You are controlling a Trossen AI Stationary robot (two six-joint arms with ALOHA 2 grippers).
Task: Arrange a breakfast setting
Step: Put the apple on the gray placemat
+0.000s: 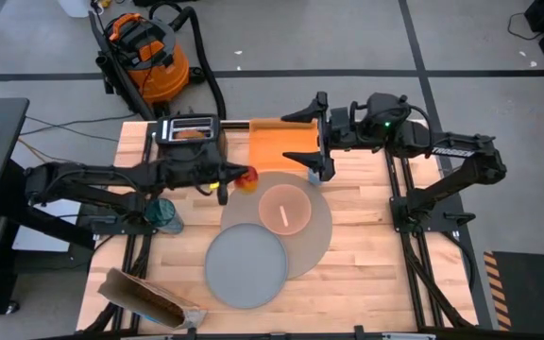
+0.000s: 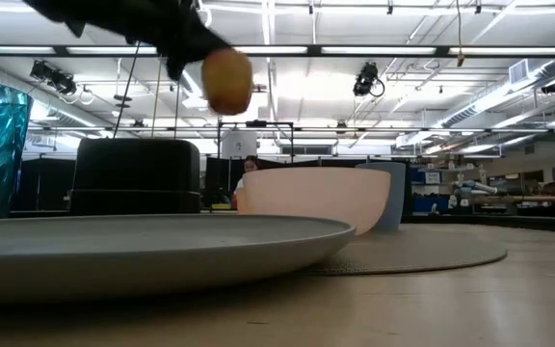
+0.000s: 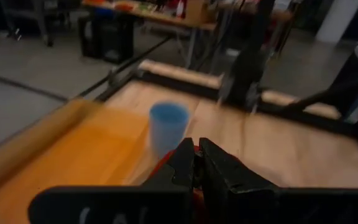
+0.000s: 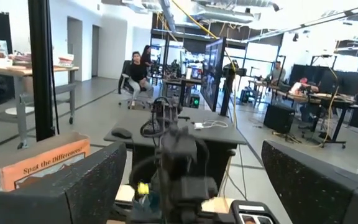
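Wooden desk [image 1: 366, 246] holds a grey plate [image 1: 245, 266] overlapping a round mat [image 1: 314, 241] with a pink bowl [image 1: 284, 206]. Left pincer [image 1: 237, 178] is clamped on an apple [image 1: 246, 178] above the desk; right pincer [image 1: 312, 138] hangs apart over the orange board [image 1: 280, 146]

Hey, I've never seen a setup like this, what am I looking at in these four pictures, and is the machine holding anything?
It is a robot with two dark arms at a wooden table. One picture looks straight down, one looks level across the tabletop, and two come from cameras on the wrists. The left gripper is shut on a red-yellow apple, lifted above the table. The right gripper is open and holds nothing, above an orange board. On the table lie a round mat, a pink bowl on it, a grey plate, a light-blue cup and a black toaster.
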